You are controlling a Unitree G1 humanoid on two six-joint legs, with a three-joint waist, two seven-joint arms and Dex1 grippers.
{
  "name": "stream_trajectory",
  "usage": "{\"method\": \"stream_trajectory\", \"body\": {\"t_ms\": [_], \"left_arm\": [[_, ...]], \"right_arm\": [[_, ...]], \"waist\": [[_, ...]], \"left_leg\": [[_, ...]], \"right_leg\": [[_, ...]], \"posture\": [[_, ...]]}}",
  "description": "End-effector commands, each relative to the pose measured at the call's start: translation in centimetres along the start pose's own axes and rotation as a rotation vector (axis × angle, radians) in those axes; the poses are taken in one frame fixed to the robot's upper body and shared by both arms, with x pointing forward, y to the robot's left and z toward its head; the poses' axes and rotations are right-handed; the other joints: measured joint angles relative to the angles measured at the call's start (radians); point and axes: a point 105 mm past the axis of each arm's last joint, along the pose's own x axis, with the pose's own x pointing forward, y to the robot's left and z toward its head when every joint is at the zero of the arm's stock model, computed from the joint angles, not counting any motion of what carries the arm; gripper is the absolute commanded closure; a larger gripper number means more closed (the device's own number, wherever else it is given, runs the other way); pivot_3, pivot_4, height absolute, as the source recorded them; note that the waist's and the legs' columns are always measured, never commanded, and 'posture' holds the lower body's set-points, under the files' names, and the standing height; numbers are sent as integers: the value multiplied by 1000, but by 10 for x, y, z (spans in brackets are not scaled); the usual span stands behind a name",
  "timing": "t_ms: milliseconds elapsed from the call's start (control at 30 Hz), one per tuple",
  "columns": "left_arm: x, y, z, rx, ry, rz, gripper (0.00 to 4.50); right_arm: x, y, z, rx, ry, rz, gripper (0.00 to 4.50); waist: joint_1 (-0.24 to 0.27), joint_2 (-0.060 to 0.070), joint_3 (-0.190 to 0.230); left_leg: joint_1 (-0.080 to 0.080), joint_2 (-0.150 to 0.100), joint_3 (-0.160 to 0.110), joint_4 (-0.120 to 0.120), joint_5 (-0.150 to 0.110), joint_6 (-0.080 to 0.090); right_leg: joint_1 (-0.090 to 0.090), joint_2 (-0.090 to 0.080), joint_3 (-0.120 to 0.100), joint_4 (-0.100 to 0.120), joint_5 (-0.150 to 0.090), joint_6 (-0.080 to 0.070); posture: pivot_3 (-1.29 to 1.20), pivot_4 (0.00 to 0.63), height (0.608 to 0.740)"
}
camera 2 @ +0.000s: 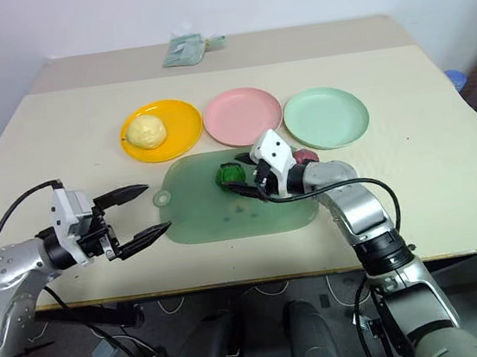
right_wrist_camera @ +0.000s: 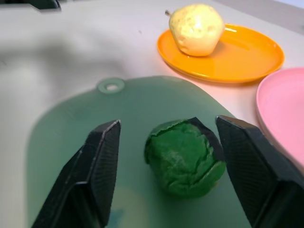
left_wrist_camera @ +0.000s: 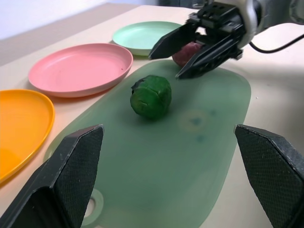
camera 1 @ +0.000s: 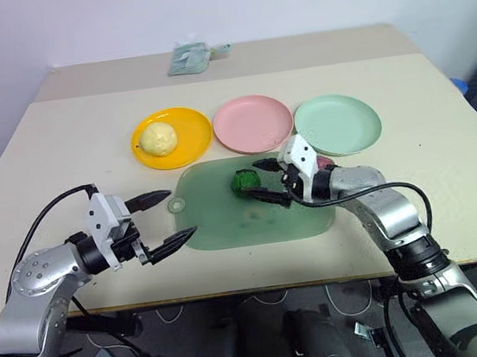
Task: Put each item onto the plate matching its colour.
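Right gripper (camera 1: 261,181): spread, fingers flanking the dark green lump (right_wrist_camera: 184,157) on the mat (camera 1: 227,223), not yet touching it.
Left gripper (camera 1: 163,216): I keep it spread wide, idle near the mat's holed corner.
Placed: yellow lump (camera 1: 158,139) on orange plate (camera 1: 195,145).
Pending: maroon lump (left_wrist_camera: 186,52) behind my right gripper; pink plate (camera 1: 254,124), mint plate (camera 1: 337,124) bare.
Handling: green lump looks light, knobbly; I would pinch across its middle.
View note: left wrist view exposes the maroon lump more fully.

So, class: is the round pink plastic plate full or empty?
Empty. The round pink plastic plate shows only its bare surface; the maroon-pink lump sits on the flat green mat.
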Motion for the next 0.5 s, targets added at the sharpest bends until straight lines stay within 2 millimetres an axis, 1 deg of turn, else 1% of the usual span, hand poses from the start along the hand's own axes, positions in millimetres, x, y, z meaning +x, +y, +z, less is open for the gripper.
{"method": "stream_trajectory", "body": {"t_ms": [33, 200, 433, 500], "left_arm": [[-5, 0, 8, 45, -6, 8, 0], [-7, -3, 9, 44, -2, 10, 0], [-9, -8, 9, 35, 4, 15, 0], [-10, -9, 8, 34, 6, 19, 0]], "right_arm": [[7, 0, 14, -130, -5, 24, 1182], [12, 4, 11, -243, 52, 67, 1182], [16, 6, 6, -293, 98, 100, 1182], [18, 4, 9, -287, 94, 96, 1182]], "waist": [[-1, 0, 0], [1, 0, 0], [-1, 0, 0], [-2, 0, 0]], "left_leg": [[0, 0, 0, 0, 0, 0], [0, 0, 0, 0, 0, 0], [0, 0, 0, 0, 0, 0], [0, 0, 0, 0, 0, 0]], "right_leg": [[0, 0, 0, 0, 0, 0], [0, 0, 0, 0, 0, 0], [0, 0, 0, 0, 0, 0], [0, 0, 0, 0, 0, 0]], "posture": [[0, 150, 740], [0, 150, 740], [0, 150, 740], [0, 150, 740]]}}
